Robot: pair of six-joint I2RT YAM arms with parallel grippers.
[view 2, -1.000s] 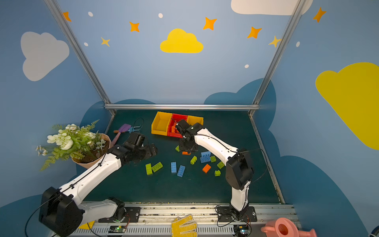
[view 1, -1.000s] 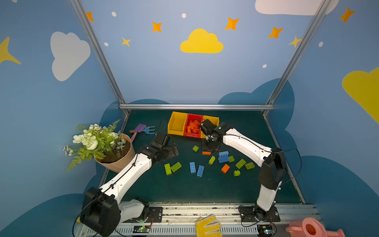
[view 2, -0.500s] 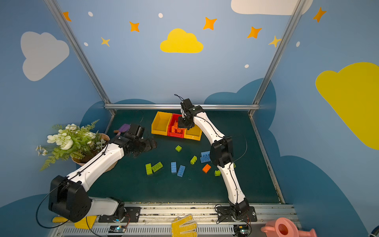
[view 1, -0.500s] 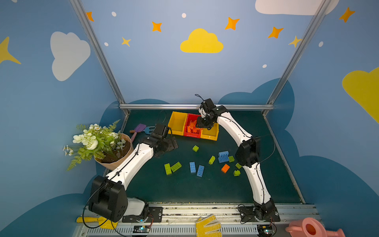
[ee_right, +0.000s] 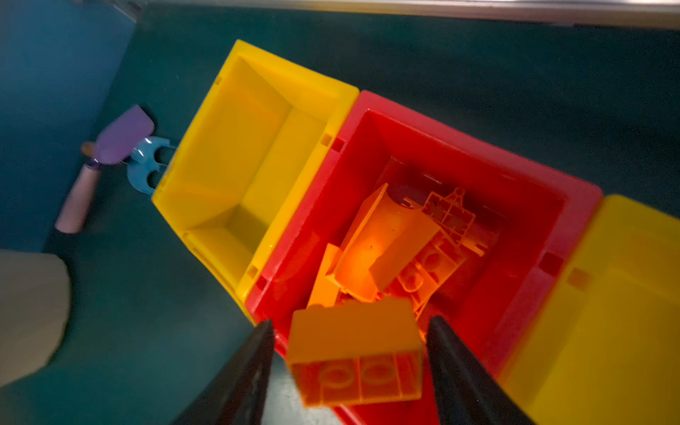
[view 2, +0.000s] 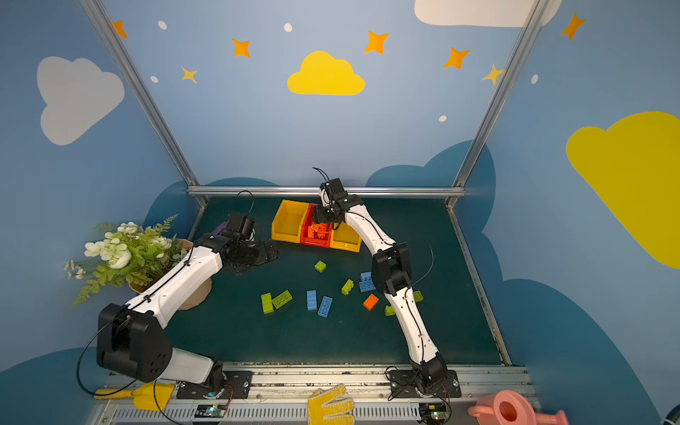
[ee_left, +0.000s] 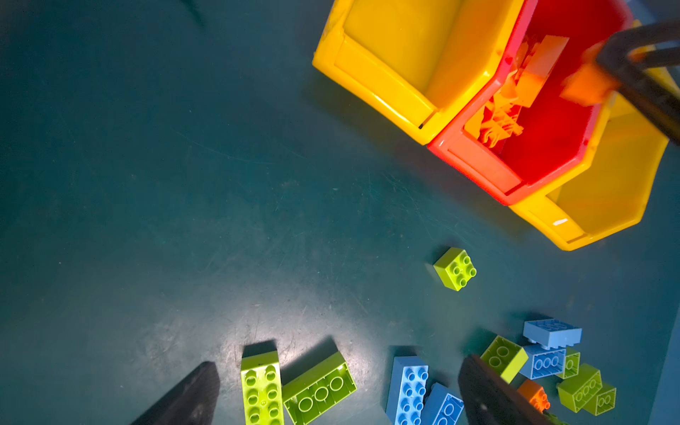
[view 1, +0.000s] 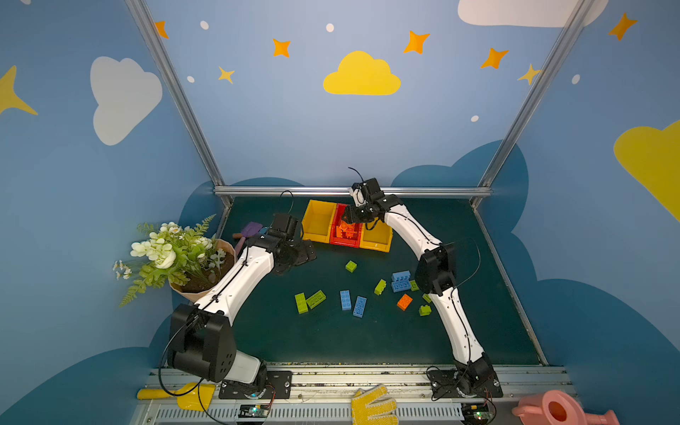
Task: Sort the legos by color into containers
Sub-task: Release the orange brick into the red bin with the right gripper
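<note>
No readable text or labels anywhere

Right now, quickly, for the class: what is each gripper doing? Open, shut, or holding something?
Left gripper: open, holding nothing.
Right gripper: open, orange brick loose between its jaws, over the red bin.

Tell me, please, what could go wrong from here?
The orange brick sits loose between the fingers of the open right gripper, near the edge of the red bin; it may clip the rim and bounce out.
The green brick beside the right arm could get swept when it returns.
</note>
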